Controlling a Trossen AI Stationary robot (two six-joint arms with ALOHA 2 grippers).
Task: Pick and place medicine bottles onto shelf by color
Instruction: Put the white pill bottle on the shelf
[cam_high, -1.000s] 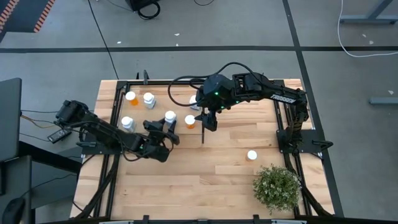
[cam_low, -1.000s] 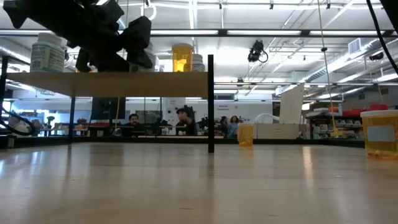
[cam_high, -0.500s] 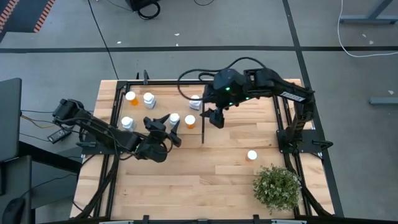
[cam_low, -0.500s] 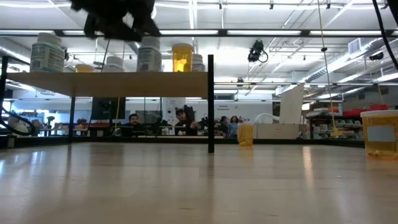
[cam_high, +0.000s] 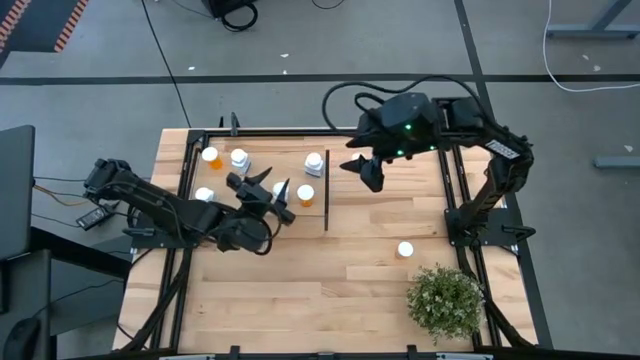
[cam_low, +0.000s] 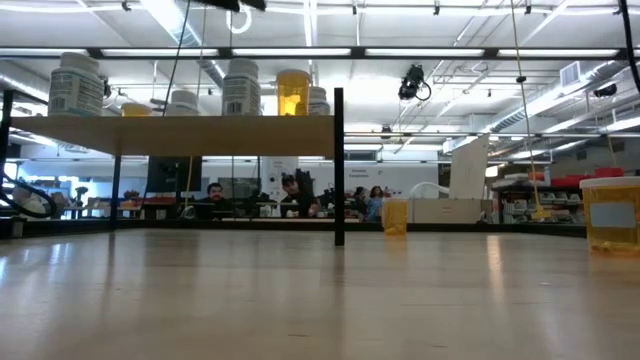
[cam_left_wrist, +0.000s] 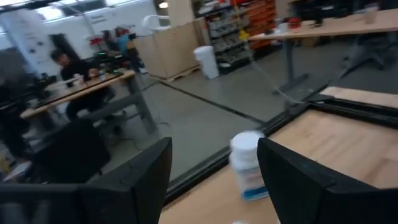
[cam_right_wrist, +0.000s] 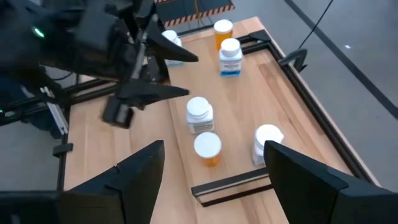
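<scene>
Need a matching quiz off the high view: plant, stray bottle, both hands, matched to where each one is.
1. plant
2. stray bottle
3. left hand
4. right hand

A. open, over the shelf, left of the divider
B. lower-right corner of the table in the high view
C. open, right of the divider
D. standing on the table, off the shelf

Pairs: 1-B, 2-D, 3-A, 4-C
</scene>
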